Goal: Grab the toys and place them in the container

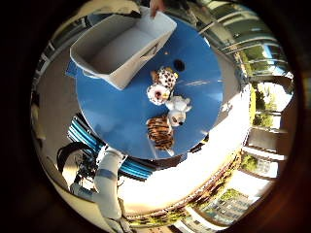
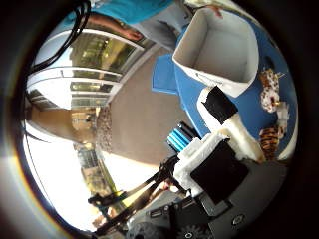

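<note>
The robot hand (image 2: 219,149) is showing in the thumb-side view as white and black parts reaching in from the edge, with one padded finger lying straight across the view and curling round nothing; the robot hand is sitting relaxed and apart, holding nothing, and hovering well above the surface.

The container (image 1: 124,46) is standing on the round blue surface (image 1: 112,114), near its rim; it is a white, rectangular bin with tall walls and a handle slot in its end wall, and its inside is showing bare white floor with no toy lying in it. A person's hand (image 1: 156,7) is touching the far rim of the container.

Beside the container, toward the middle of the surface, four plush toys are lying in a loose row, touching or nearly touching one another. The spotted toy (image 1: 166,76) is lying closest to the container, cream with dark brown blotches. Next is the pale pink-and-white toy (image 1: 158,93), round in form. After it the white toy (image 1: 178,110) is lying with dark marks on its face. The striped toy (image 1: 160,132), orange with black tiger stripes, is lying farthest from the container, close to the edge of the surface. A small dark round spot (image 1: 179,64) is showing on the blue just beside the spotted toy.

Under the surface, teal and blue ribbed parts (image 1: 85,136) are sticking out. Around it a tan floor (image 2: 134,124) is spreading toward glass doors (image 2: 94,69), and a blue bench seat is standing beside the surface
</note>
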Available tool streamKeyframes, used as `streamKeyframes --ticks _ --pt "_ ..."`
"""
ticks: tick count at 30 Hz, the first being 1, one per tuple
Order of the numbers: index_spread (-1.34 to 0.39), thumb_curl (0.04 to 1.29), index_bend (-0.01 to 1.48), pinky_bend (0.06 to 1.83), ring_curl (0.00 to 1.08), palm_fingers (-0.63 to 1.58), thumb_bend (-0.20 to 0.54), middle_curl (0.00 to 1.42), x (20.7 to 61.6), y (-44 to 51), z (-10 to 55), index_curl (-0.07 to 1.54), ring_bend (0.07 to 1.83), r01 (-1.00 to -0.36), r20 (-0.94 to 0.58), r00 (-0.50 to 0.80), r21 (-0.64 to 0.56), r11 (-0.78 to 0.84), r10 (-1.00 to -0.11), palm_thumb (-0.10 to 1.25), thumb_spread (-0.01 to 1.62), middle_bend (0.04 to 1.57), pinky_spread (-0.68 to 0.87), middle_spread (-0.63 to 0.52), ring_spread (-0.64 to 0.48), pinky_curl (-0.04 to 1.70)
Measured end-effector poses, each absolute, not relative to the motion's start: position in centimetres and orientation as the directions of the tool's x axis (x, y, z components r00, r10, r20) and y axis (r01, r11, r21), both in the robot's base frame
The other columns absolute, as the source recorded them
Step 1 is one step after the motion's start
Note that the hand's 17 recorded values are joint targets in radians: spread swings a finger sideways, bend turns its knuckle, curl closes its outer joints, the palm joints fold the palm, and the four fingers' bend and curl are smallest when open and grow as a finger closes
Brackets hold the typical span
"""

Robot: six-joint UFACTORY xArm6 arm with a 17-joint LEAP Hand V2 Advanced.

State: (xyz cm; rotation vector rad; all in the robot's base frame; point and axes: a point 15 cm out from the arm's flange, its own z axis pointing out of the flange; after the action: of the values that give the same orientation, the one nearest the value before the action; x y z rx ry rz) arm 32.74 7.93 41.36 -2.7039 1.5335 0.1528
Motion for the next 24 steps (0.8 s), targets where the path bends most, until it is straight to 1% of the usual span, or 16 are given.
streamKeyframes --ticks 4,10,16,19,24 --pt "-0.24 0.39 0.21 0.5 0.33 0.25 -0.021 0.27 34.1 2.3 43.3 0.35 0.25 -0.914 -0.09 0.382 0.109 -0.39 -0.92 0.72 1.23 0.15 0.41 0.02 0.26 0.21" --pt "-0.22 0.39 0.18 0.51 0.33 0.23 -0.023 0.28 33.7 -4.0 43.3 0.35 0.25 -0.956 -0.078 0.225 0.176 -0.236 -0.971 0.71 1.23 0.16 0.41 0.02 0.26 0.21" --pt "-0.19 0.38 0.16 0.54 0.33 0.19 -0.028 0.29 32.6 -8.6 41.9 0.33 0.27 -0.965 -0.018 0.123 0.232 -0.124 -0.992 0.67 1.24 0.17 0.41 0.03 0.26 0.21" --pt "-0.18 0.38 0.16 0.55 0.33 0.18 -0.029 0.29 31.9 -9.8 39.5 0.32 0.28 -0.959 -0.024 0.09 0.268 -0.093 -0.996 0.64 1.24 0.17 0.4 0.03 0.26 0.21" --pt "-0.16 0.37 0.17 0.56 0.33 0.17 -0.035 0.3 30.6 -11.8 35.9 0.31 0.29 -0.957 -0.014 0.039 0.289 -0.042 -0.999 0.59 1.23 0.17 0.4 0.03 0.27 0.21"
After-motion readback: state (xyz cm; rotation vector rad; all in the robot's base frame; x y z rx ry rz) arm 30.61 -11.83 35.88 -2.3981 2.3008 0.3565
